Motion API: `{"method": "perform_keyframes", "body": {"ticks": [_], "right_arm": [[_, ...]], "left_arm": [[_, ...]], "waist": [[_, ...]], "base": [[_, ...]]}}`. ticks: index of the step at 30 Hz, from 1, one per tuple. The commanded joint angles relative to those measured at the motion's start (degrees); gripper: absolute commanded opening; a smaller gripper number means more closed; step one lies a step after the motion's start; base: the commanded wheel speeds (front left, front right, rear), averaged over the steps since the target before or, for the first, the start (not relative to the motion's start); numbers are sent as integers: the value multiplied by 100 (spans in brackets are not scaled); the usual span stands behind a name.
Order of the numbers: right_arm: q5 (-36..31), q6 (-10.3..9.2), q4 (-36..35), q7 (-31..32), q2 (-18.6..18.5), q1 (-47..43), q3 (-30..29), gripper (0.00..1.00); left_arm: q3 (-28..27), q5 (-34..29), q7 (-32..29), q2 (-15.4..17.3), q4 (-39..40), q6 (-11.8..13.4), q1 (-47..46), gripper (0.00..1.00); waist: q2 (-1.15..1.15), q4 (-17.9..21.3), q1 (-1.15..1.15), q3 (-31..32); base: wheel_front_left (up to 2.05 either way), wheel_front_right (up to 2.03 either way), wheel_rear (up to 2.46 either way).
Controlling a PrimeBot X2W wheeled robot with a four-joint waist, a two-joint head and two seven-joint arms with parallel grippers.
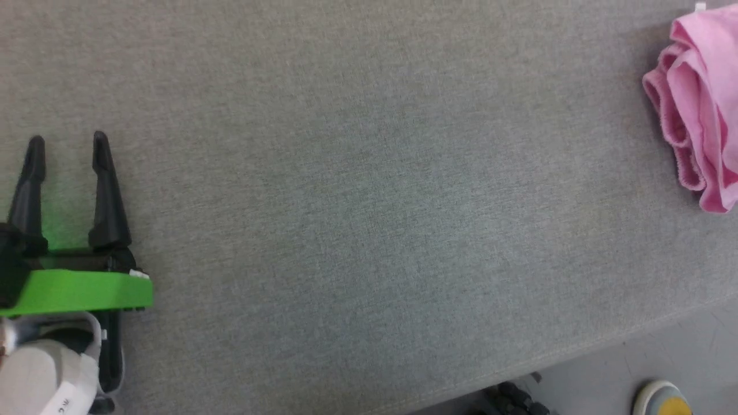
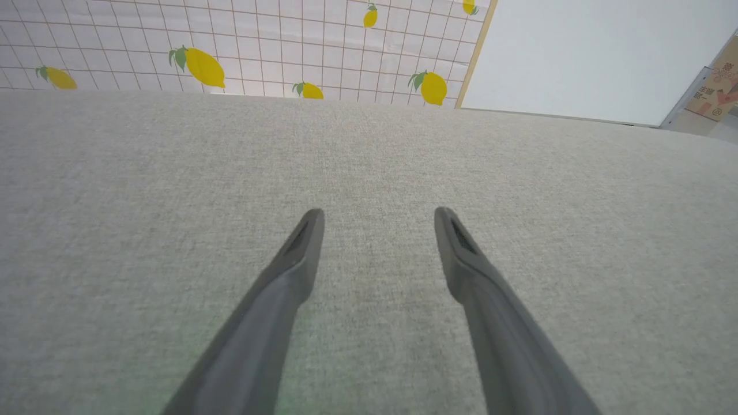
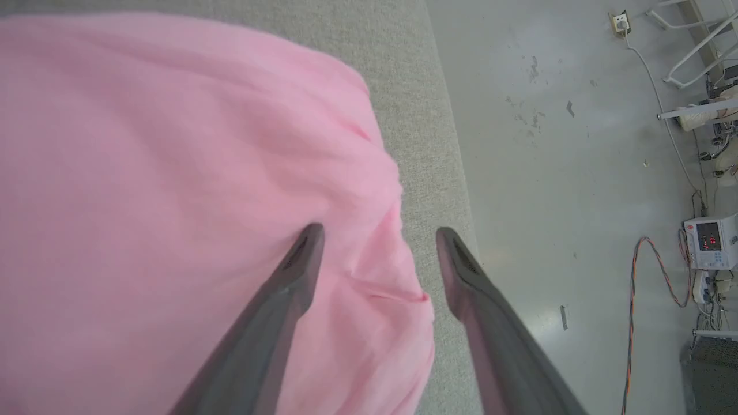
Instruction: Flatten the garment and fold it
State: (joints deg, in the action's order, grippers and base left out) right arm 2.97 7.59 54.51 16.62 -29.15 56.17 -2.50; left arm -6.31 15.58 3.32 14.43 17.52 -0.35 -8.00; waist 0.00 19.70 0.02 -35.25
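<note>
The garment (image 1: 700, 109) is a crumpled heap of light pink fabric at the right edge of the head view, on the grey cloth surface (image 1: 369, 202), with a small white tag (image 1: 700, 7) at its top. In the right wrist view the pink garment (image 3: 173, 190) spreads across the left half, close below my right gripper (image 3: 377, 239), which is open with one finger over the fabric and the other over the surface's edge. My left gripper (image 1: 68, 147) is open at the lower left, far from the garment, over bare grey cloth (image 2: 375, 173).
The grey surface's front edge (image 1: 576, 357) runs diagonally at the lower right, with pale floor (image 1: 663, 357) beyond. A lemon-patterned tiled wall (image 2: 230, 46) stands behind the surface. On the floor lie cables (image 3: 640, 300) and a small device with a red display (image 3: 710, 242).
</note>
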Motion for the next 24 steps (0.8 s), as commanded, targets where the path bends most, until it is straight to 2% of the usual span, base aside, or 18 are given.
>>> {"method": "perform_keyframes", "body": {"ticks": [1,7,11,14,17,19,24], "right_arm": [[14,-10,-93,-66,-11,162,-13,100],[405,-10,-925,-3,-49,270,367,100],[919,-10,-1795,-56,130,176,458,100],[1401,-10,-2514,-334,461,-31,305,100],[1617,-10,-3178,-734,785,-402,117,100],[1560,-10,-3531,-989,1017,-712,18,100],[1410,-10,-4285,-1715,1890,-1529,-359,100]], "left_arm": [[21,25,89,-37,-86,49,91,100],[85,154,396,-261,-500,65,282,100],[123,245,560,-387,-775,64,340,100],[179,291,613,-463,-950,61,350,100],[214,285,679,-523,-1082,99,365,100],[224,286,728,-552,-1165,117,371,100],[268,312,840,-655,-1306,150,400,100]], "waist": [[0,-45,-2,467],[0,-265,-2,1304],[0,-494,-2,1789],[0,-695,-2,2062],[0,-905,-2,2307],[0,-1026,-2,2465],[0,-1277,-2,2760]], "base": [[0,0,0],[0,0,0],[0,0,0],[0,0,0],[0,0,0],[0,0,0],[0,0,0]]}}
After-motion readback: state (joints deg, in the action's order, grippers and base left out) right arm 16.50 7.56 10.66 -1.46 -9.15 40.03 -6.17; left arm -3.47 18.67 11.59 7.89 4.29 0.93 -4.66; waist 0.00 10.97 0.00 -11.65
